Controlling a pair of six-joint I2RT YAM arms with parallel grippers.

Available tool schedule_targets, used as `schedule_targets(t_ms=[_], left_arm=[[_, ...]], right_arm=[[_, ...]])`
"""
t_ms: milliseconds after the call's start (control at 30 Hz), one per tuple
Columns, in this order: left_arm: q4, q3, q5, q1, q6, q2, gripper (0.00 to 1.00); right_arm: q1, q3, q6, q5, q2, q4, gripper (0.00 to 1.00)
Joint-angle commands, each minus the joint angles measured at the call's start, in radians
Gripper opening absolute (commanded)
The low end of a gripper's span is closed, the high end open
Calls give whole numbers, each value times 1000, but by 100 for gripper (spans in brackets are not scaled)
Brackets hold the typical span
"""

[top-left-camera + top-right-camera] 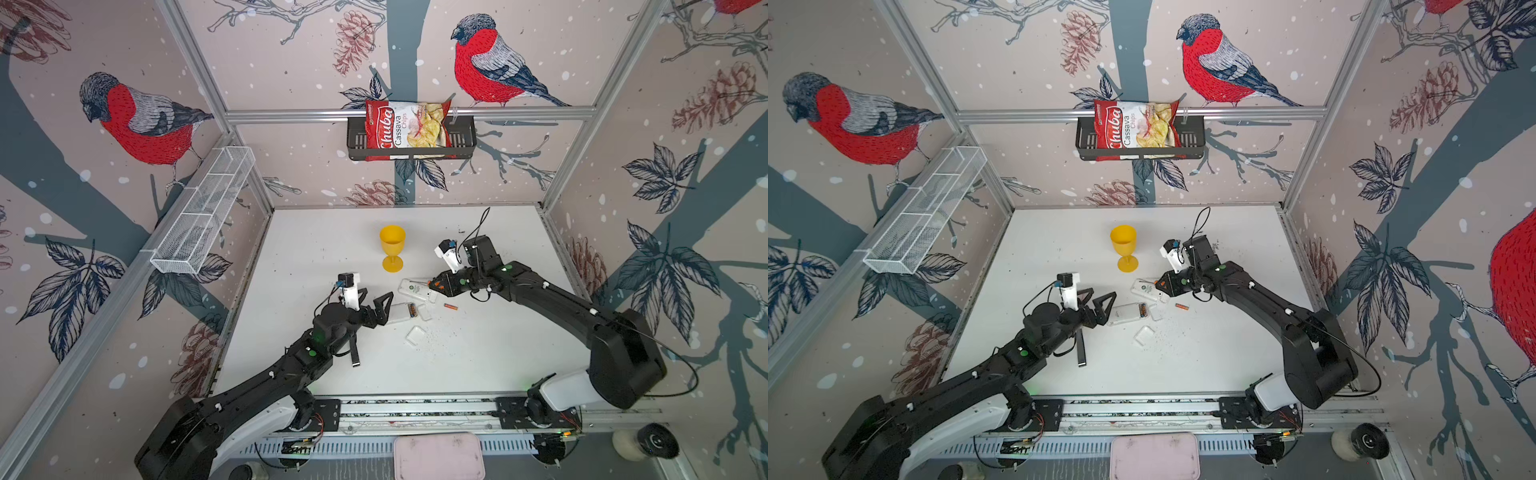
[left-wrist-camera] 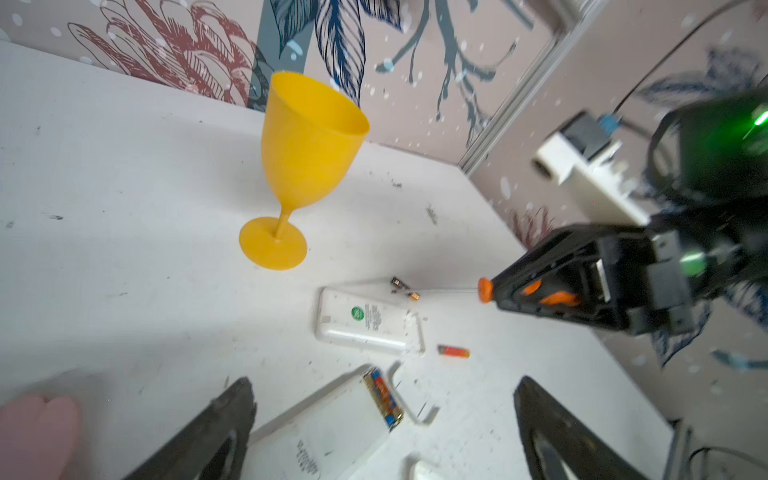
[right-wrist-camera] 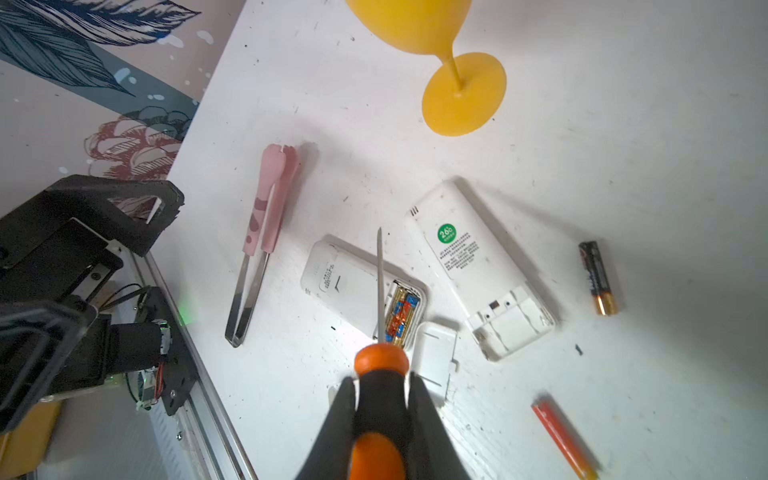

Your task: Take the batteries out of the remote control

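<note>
Now, right pincer clenched on the screwdriver — left pincer released wide by the remote, batteries inside.

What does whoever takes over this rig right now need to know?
Left gripper: open, empty, next to the smaller remote.
Right gripper: shut on the screwdriver, tip above the smaller remote.
Done: the larger remote has an empty bay; a black battery and an orange battery lie loose on the table.
Left: the smaller remote's cover is off, but the batteries sit in its bay. Pry them out.
</note>
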Motion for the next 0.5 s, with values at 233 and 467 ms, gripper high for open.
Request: schedule_targets(t_ms=[233, 467], left_arm=[[-226, 89, -180, -183, 192, 216, 96], [-274, 143, -262, -204, 186, 350, 96]], right_arm=[[1, 12, -20, 95, -24, -76, 0], [4, -4, 0, 100, -29, -57, 0]])
